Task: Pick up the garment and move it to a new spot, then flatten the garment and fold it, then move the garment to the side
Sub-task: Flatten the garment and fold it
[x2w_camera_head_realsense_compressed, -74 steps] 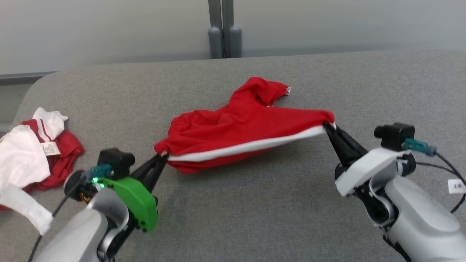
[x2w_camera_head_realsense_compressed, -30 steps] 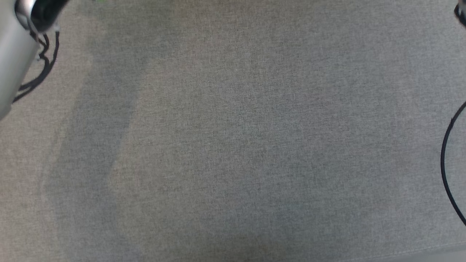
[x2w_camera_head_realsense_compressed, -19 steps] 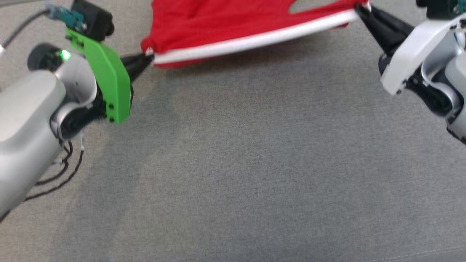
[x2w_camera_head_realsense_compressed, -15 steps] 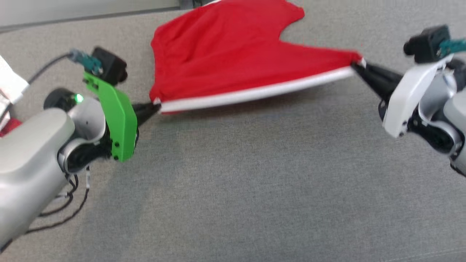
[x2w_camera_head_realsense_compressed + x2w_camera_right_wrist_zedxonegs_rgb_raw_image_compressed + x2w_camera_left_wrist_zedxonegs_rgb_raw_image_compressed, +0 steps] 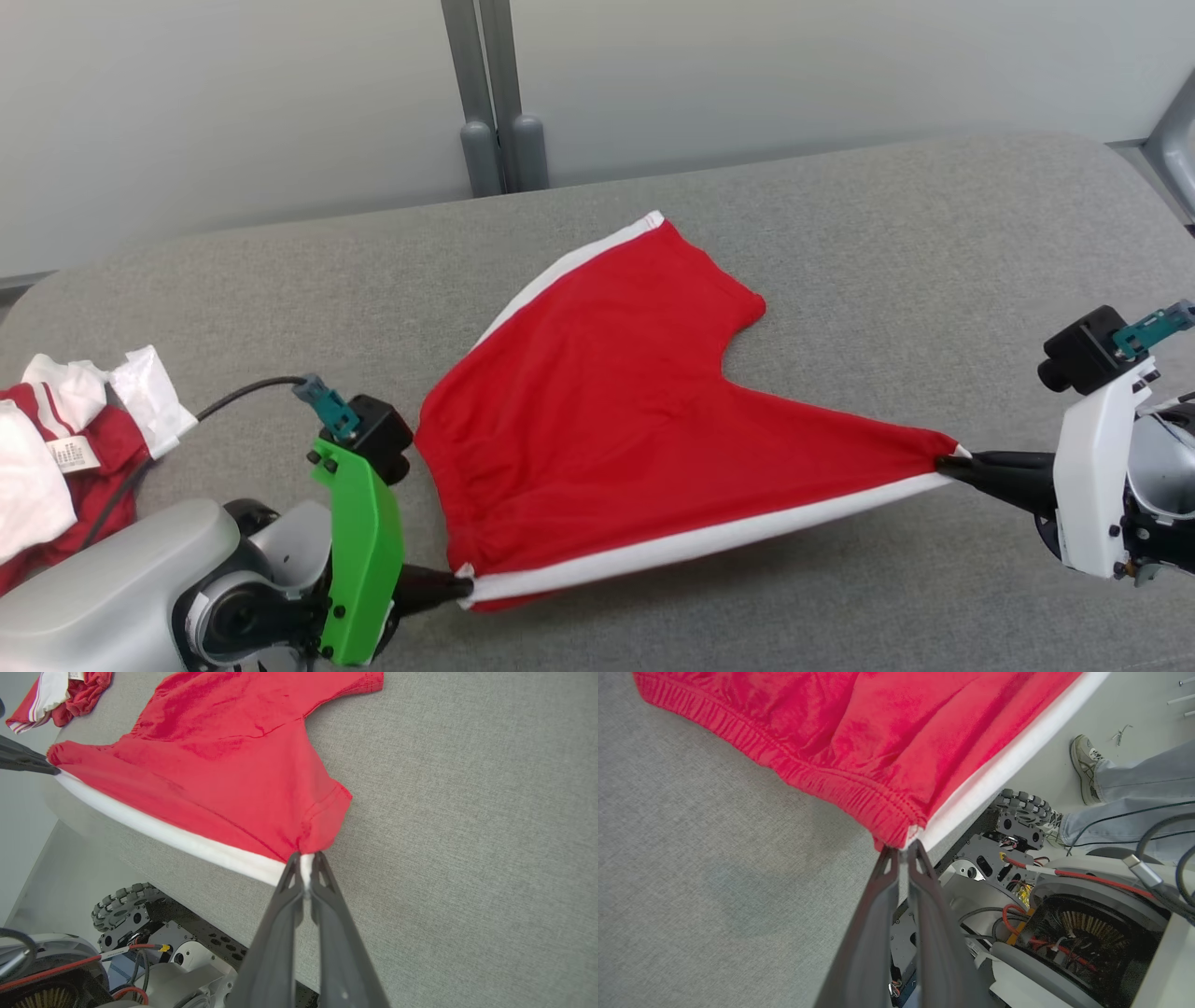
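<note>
While the left end effector (image 5: 465,588) is clamped tight on the waistband corner and the right end effector (image 5: 945,459) on the leg-hem corner, the shorts (image 5: 597,411) lie spread mid-bench (image 5: 887,215). The white stripe is taut between the two grips along the front edge. The far leg lies flat, pointing toward the back right. A pile (image 5: 56,457) of red-and-white clothes sits at the left end, well apart from the shorts. The left wrist cable (image 5: 233,397) runs between the pile and the shorts. A person's foot (image 5: 1083,765) is on the floor near the robot's wheel (image 5: 1020,805).
</note>
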Controlling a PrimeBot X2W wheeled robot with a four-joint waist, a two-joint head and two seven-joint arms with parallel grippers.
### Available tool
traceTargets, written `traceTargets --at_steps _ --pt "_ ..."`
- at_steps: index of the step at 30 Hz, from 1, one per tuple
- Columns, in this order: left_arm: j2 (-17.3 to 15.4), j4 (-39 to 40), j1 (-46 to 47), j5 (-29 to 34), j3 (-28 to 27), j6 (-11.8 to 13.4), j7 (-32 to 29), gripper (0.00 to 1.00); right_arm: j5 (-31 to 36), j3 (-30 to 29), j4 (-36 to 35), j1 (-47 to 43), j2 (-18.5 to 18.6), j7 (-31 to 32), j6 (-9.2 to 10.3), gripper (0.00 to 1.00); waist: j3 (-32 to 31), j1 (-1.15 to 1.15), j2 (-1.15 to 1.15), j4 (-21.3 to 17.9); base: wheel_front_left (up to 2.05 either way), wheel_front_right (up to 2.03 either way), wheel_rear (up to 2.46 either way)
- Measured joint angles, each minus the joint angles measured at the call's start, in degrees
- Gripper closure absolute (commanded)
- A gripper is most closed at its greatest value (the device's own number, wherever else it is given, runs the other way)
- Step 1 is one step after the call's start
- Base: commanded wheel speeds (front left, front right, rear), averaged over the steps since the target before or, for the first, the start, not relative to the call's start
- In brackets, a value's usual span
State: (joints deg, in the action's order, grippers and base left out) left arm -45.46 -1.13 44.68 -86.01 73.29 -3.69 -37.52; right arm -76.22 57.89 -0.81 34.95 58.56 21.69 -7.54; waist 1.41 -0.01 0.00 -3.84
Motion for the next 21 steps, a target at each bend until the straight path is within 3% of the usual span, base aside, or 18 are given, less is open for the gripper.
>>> traceTargets --at_steps 5,11,21 --pt "-1.52 4.63 -0.42 -2.49 -0.13 2.59 -4.06 1.00 -0.43 -3.01 -1.81 -0.92 1.10 2.69 0.00 1.00 -0.86 0.00 0.00 -0.26 0.00 0.00 0.00" --pt "-2.00 4.43 4.65 -6.23 -1.04 4.46 -12.46 1.00 -0.65 -7.27 -0.14 2.65 -1.47 8.75 -0.01 1.00 1.79 0.00 0.00 0.16 0.00 0.00 0.00" --pt "3.47 -1.12 15.57 -12.41 -6.48 5.80 -20.13 1.00 0.04 -13.84 13.78 18.64 -9.34 23.97 -0.01 1.00 11.15 0.00 0.00 3.39 0.00 0.00 0.00"
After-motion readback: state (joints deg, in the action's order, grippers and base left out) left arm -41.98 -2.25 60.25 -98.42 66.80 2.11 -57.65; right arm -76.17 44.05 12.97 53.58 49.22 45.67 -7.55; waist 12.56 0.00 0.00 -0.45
